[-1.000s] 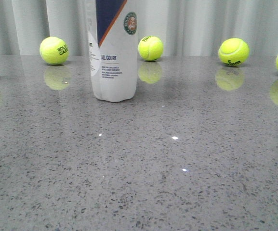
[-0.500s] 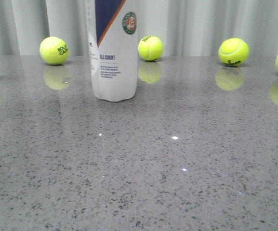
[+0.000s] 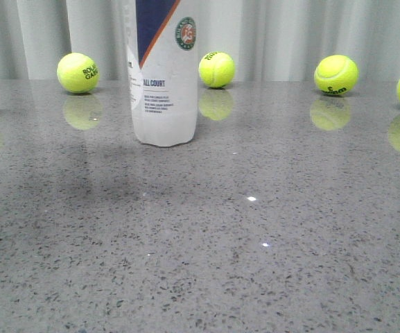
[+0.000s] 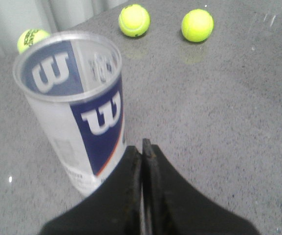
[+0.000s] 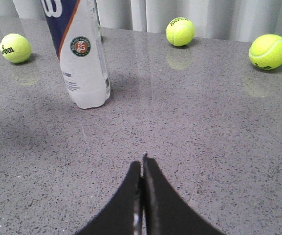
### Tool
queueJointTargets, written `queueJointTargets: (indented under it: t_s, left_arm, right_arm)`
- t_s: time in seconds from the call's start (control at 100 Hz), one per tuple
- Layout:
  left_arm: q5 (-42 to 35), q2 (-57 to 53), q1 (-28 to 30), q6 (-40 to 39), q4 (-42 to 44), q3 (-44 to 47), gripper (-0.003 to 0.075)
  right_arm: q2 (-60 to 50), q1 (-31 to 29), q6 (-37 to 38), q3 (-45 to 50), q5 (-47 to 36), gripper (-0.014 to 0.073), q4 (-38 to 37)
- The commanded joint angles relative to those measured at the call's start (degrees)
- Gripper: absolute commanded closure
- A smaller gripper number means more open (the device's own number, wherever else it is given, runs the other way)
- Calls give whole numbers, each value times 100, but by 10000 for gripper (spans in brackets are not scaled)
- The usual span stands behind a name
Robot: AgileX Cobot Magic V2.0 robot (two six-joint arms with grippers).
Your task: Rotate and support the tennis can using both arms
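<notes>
Retreat phase, by the look of it: nothing is gripped now. The right gripper hangs pinched closed and empty over bare table, well short of the target. The left gripper, fingers also pressed together, hovers just beside the tennis can. Next, the left gripper draws away from it. The can stands upright mid-table, open-topped, translucent white with a navy Wilson panel, balls beyond.

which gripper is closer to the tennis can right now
Left. The left gripper is shut and hangs just beside the tennis can, near its open rim. The right gripper, also shut, is well back from the can, with bare table between.
</notes>
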Motion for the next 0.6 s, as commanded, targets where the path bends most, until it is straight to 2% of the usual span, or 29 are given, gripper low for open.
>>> queueJointTargets:
  t_s: [0.0,0.2,0.59]
  left_arm:
    - [-730,-522,-1,-67,-152,422,739]
    - [-828,-1167,95,-67,105,1339,739]
    - [-808,-2287,1254,-67,456,2121,739]
  right_arm:
    - [51,-23,-5,-141,-410,655,59]
    - [51,-23,-5,-141,-410,655,59]
    - [51,-23,-5,-141,-410,655,59]
